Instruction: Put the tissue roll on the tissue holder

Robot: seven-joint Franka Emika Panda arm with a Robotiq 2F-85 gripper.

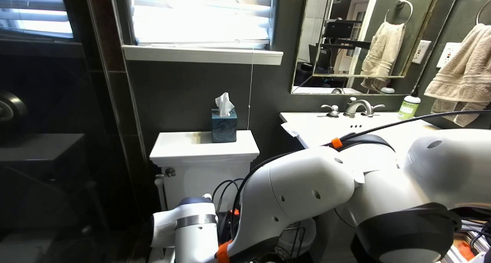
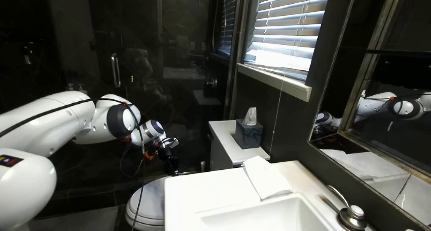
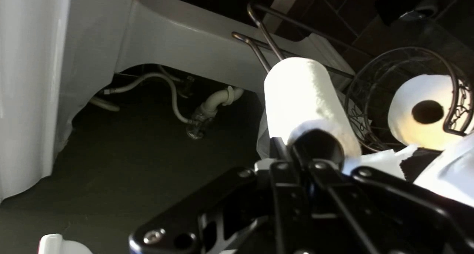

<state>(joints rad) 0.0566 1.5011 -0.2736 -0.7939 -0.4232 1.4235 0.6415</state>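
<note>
Claw [image 3: 290, 148] on roll [image 3: 298, 94] near second roll [image 3: 422, 133]

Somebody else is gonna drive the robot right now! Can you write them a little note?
Tool: shut, pinching the tissue roll at its near end in the wrist view.
Tissue holder: runs behind the roll there; whether the roll is on it, I can't tell.
Done: roll gripped.
Left, probably: get it seated on the holder, then let go.
</note>
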